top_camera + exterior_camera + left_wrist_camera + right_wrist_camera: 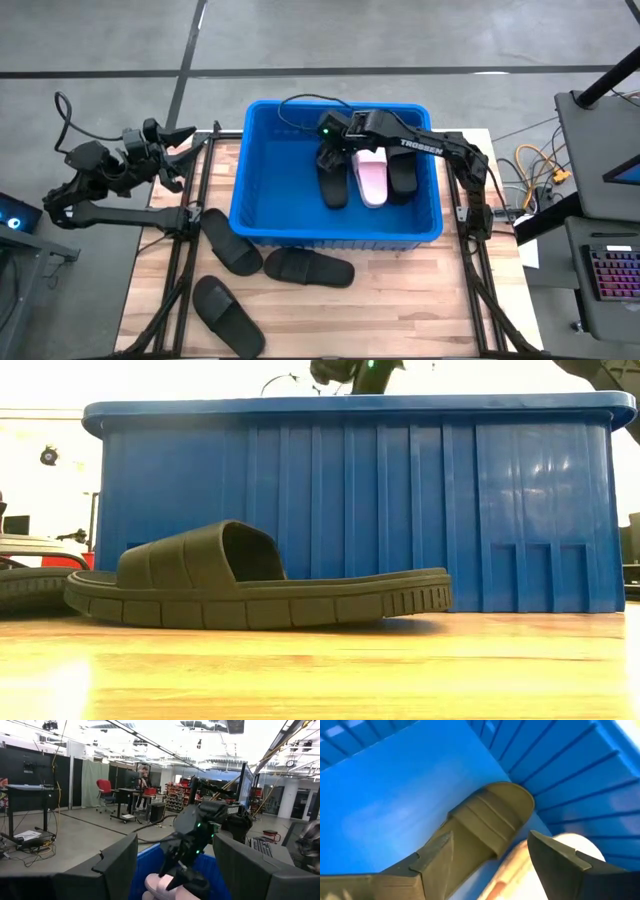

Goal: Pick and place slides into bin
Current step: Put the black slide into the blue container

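The wooden bench (400, 300) holds a big blue bin (262, 180) near its back edge. Inside the bin lie three slides side by side toward the right half: a black slide (333, 188), a pink slide (372, 180) just beside it, and another black slide (403, 178) on the pink one's other side. Three more black slides sit on the bench in front of the bin, toward the left. One (231, 241) lies just below the bin's front left corner, one (309, 268) lies beside it along the bin's front wall, and the third (228, 315) is closer to the front edge of the bench. The right arm reaches over the bin from the right side, and the right end effector (487, 852) hangs inside the bin, just above the black slide and the pink slide. Its two fingers are spread wide apart and hold nothing. The left arm waits off the left side of the bench, and the left end effector (178, 145) points toward the bin with its fingers spread wide and nothing between them.
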`<state>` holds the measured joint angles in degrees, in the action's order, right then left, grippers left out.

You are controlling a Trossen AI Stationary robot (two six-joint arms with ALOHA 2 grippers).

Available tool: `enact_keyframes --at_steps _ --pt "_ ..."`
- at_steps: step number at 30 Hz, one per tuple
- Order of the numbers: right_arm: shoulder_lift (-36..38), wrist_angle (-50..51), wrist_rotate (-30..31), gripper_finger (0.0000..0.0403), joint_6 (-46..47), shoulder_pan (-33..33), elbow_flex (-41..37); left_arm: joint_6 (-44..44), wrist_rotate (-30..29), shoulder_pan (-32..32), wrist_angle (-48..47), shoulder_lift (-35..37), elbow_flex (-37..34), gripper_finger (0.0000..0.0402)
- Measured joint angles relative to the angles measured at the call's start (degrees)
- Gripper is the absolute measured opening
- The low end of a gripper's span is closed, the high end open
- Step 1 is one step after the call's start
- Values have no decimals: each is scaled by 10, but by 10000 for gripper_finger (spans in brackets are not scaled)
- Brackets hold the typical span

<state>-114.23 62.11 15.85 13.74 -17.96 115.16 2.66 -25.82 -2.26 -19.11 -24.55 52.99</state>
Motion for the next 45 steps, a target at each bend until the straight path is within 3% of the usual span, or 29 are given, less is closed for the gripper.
enact_keyframes --at_steps 11,18,27,34,45 --pt "36 152 5 239 16 46 55 1 0 0 -6 2 0 244" --pt "71 285 7 233 101 80 39 16 -46 0 -9 -3 0 244" --pt "149 260 28 232 199 144 -3 63 -47 0 -9 -2 0 244" --pt "187 227 28 232 344 196 -8 71 -47 0 -10 -1 0 244" --pt "147 136 46 232 597 310 -11 25 -45 0 -33 4 -1 244"
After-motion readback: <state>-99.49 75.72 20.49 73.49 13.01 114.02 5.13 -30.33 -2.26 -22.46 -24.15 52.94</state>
